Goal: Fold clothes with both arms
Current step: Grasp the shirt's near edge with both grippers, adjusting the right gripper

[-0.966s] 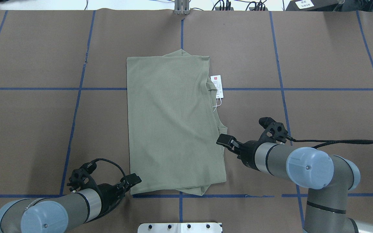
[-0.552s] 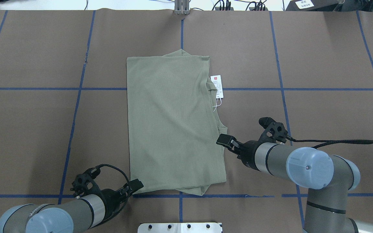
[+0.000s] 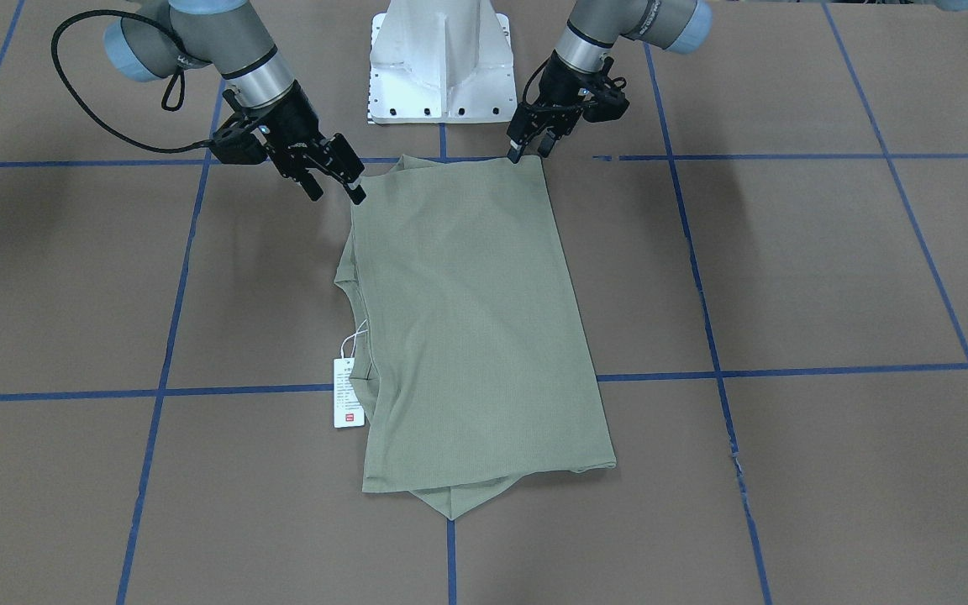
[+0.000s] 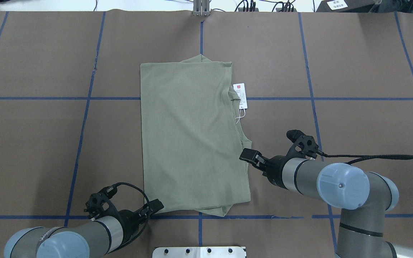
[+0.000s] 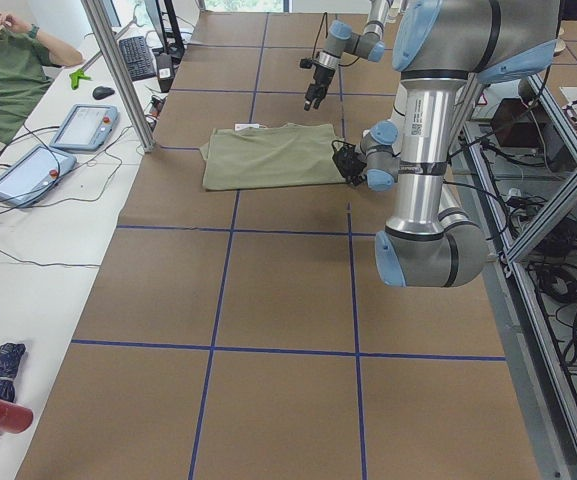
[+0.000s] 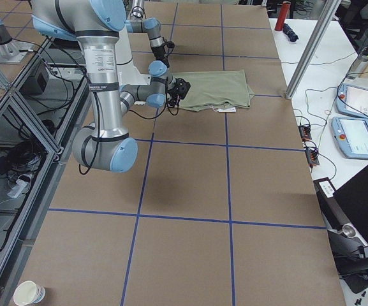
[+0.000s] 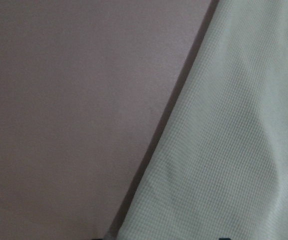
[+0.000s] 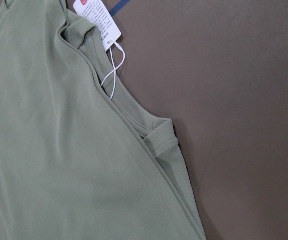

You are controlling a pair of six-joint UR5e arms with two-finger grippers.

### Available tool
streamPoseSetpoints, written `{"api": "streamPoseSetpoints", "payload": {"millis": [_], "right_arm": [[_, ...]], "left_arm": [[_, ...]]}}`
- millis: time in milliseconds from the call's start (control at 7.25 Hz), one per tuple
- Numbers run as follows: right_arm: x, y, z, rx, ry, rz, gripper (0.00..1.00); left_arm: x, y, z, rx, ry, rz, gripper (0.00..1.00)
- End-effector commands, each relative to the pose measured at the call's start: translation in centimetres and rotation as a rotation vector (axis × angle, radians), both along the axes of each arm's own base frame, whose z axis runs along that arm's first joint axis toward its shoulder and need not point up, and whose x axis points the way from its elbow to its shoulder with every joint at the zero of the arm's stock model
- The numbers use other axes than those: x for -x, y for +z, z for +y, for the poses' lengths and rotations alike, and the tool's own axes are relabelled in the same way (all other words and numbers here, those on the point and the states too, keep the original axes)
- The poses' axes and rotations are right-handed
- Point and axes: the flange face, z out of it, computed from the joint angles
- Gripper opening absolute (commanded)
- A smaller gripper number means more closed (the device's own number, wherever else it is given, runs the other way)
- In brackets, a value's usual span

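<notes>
At the near left, the left arm (image 4: 100, 229) is brought low to the table (image 4: 31, 143). Its jaws are set at the shirt's (image 4: 192, 136) near left corner and are parted. In the left wrist view only their tips are seen, one on each side of the shirt's edge, and nothing is gripped.

The shirt is laid flat in the middle of the table. It is folded into a long rectangle running from the near side to the far side. The cloth is a pale sage-green fine rib knit and is mostly smooth. A pointed fold is seen past its far edge, and under-layers show along the near edge. On its right edge the ribbed collar (image 8: 134, 107) is exposed. A white tag (image 4: 240, 95) with a red mark is tied there by a white string (image 8: 113, 70) and lies on the table just beside the shirt.

At the right, the right arm (image 4: 299, 175) is held by the shirt's right edge, nearer than the tag. Its jaws are spread wide and are empty.
</notes>
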Motion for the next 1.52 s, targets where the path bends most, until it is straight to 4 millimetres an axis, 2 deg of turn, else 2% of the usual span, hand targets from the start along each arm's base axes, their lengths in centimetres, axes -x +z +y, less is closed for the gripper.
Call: {"api": "streamPoseSetpoints", "payload": {"millis": [0,276,414,552,966,1103,1241,1379], "right_arm": [[0.01,0.0,0.0,0.0,0.0,0.0,1.0],[0.01,0.0,0.0,0.0,0.0,0.0,1.0],[0.01,0.0,0.0,0.0,0.0,0.0,1.0],[-0.03,-0.06,0.02,0.0,0.0,-0.002,1.0],[0.05,0.0,0.07,0.0,-0.002,0.0,1.0],[0.01,-0.06,0.09,0.0,-0.002,-0.002,1.0],[0.06,-0.07,0.16,0.0,-0.004,-0.002,1.0],[0.1,0.0,0.15,0.0,-0.004,0.0,1.0]], "left_arm": [[-0.22,-0.14,-0.01,0.0,0.0,-0.006,0.83],[-0.2,-0.06,-0.01,0.0,0.0,-0.008,0.83],[-0.26,-0.07,-0.01,0.0,0.0,-0.008,0.79],[-0.36,-0.01,-0.01,0.0,0.0,-0.009,0.7],[-0.51,0.14,-0.02,0.001,0.0,-0.014,0.65],[-0.49,-0.03,-0.02,0.0,0.0,-0.009,0.47],[-0.43,-0.02,-0.02,0.0,0.0,-0.009,0.17],[-0.32,-0.16,-0.09,-0.001,-0.001,-0.007,0.0]]}}
